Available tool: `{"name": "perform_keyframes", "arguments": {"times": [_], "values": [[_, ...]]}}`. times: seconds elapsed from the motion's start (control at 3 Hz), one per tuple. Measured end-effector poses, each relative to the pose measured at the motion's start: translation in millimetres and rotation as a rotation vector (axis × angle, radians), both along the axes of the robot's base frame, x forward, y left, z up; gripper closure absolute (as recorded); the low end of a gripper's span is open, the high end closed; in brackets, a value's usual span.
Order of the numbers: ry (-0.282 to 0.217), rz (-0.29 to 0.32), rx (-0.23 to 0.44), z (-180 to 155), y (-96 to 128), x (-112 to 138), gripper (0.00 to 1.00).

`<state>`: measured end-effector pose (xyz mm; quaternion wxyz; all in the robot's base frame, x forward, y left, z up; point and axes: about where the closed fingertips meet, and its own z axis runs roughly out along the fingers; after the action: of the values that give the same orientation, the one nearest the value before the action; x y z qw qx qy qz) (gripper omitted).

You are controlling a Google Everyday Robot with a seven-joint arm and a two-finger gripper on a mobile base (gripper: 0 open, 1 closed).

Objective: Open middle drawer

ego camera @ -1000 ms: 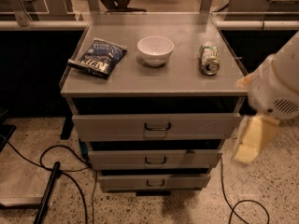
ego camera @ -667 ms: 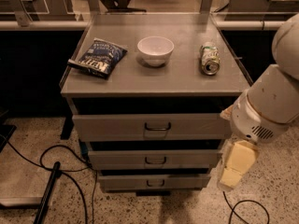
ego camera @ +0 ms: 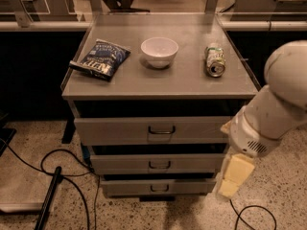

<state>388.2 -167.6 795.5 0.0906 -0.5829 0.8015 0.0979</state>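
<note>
The grey metal cabinet has three drawers, all shut. The middle drawer (ego camera: 124, 165) is the second front, with a small dark loop handle (ego camera: 159, 165) at its centre. My gripper (ego camera: 232, 178) hangs pale yellow from the white arm (ego camera: 273, 109) at the cabinet's right front corner. It sits level with the right ends of the middle and bottom drawers, well right of the handle. It holds nothing that I can see.
The top drawer (ego camera: 110, 130) and bottom drawer (ego camera: 120, 188) have like handles. On the cabinet top (ego camera: 192, 78) lie a blue chip bag (ego camera: 100, 59), a white bowl (ego camera: 159, 51) and a tipped can (ego camera: 215, 60). Black cables (ego camera: 62, 176) run over the speckled floor at left.
My arm has swung left and down, bringing the gripper from beside the cabinet's right side to its right front corner. The drawers and the tabletop objects have not moved.
</note>
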Motion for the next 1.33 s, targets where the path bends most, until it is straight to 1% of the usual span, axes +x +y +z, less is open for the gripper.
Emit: {"name": "perform_keyframes", "arguments": {"times": [0.33,0.67,1.0,1.33], "values": [[0.012,-0.013,0.012,-54.3,1.1,12.4,0.0],[0.017,-0.012,0.02,-99.5,10.8,31.6,0.0],[0.017,-0.012,0.02,-99.5,10.9,31.6,0.0],[0.068,-0.046,0.035,-143.4,18.2,20.5,0.0]]}}
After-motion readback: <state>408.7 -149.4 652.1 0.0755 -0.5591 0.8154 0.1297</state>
